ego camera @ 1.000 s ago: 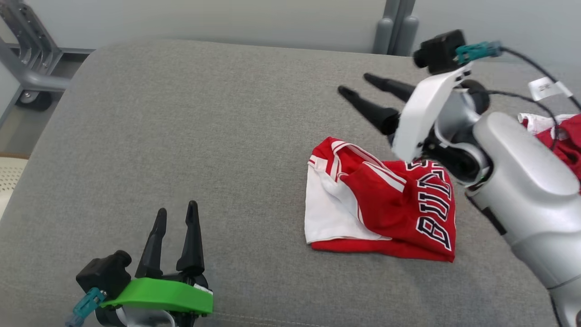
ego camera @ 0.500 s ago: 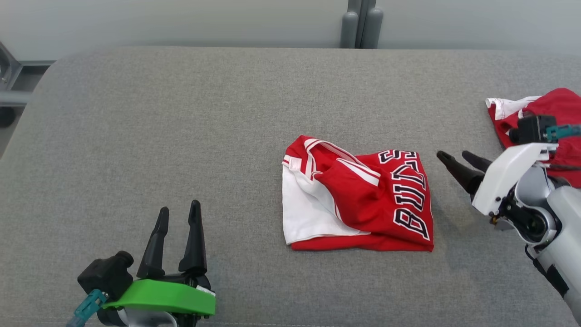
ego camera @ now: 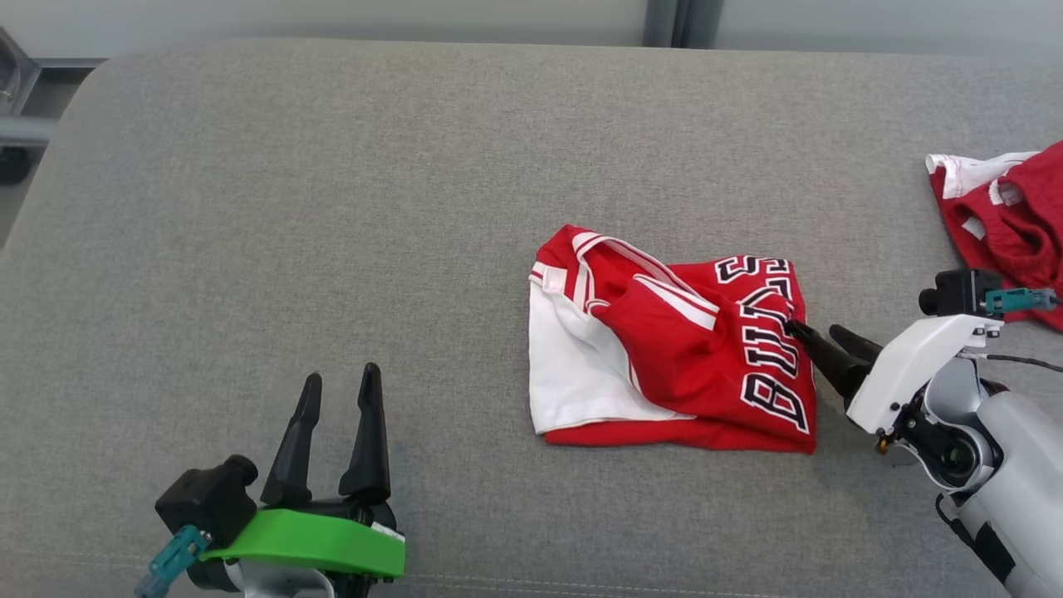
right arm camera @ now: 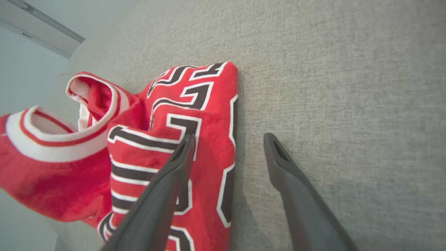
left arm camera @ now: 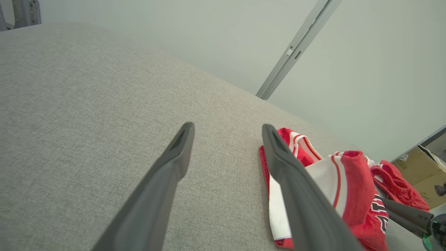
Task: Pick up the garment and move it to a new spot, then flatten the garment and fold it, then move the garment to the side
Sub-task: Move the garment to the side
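The garment (ego camera: 673,357), a crumpled red jersey with a white panel and black-and-white lettering, lies on the grey cushion (ego camera: 332,208), its long axis running straight out from the right gripper (ego camera: 812,330), lettered end nearest. That gripper stands wide and empty, one fingertip (right arm camera: 184,146) over the lettering, the other over bare cushion; the left gripper (ego camera: 341,375), also wide and empty, sits well apart from the white end
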